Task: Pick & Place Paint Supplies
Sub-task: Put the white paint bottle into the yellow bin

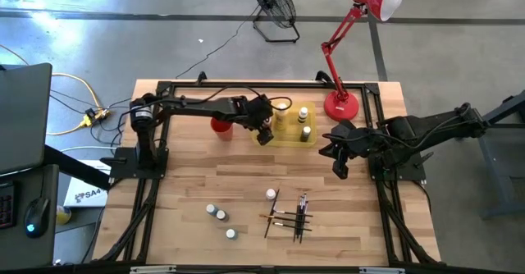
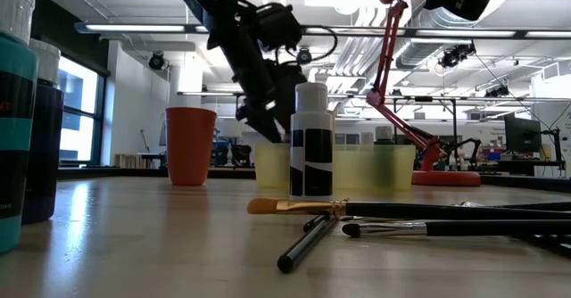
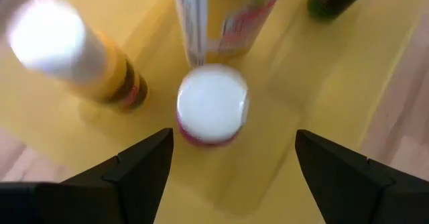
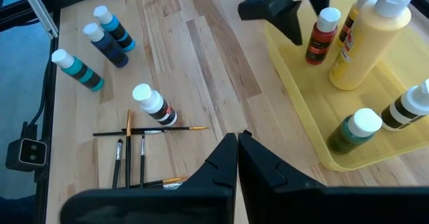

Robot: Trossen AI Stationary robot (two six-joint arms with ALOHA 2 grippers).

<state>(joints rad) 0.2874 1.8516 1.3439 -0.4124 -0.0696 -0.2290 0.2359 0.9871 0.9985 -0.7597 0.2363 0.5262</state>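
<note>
Bottles in the yellow tray (image 4: 315, 153): five counted in the right wrist view, namely one red-bodied (image 4: 320, 36), one large yellow (image 4: 367, 39), one partly hidden behind it, one green (image 4: 354, 131), one dark at the frame edge (image 4: 407, 106).

Bottles loose on the table (image 1: 189, 184): four, three blue-bodied in a cluster (image 4: 94, 43), one black-and-white (image 4: 155, 105).

Paintbrushes (image 1: 291, 215): about five or six, overlapping; exact count unclear.

One red cup (image 2: 190, 145). One red lamp (image 1: 354, 44).
</note>
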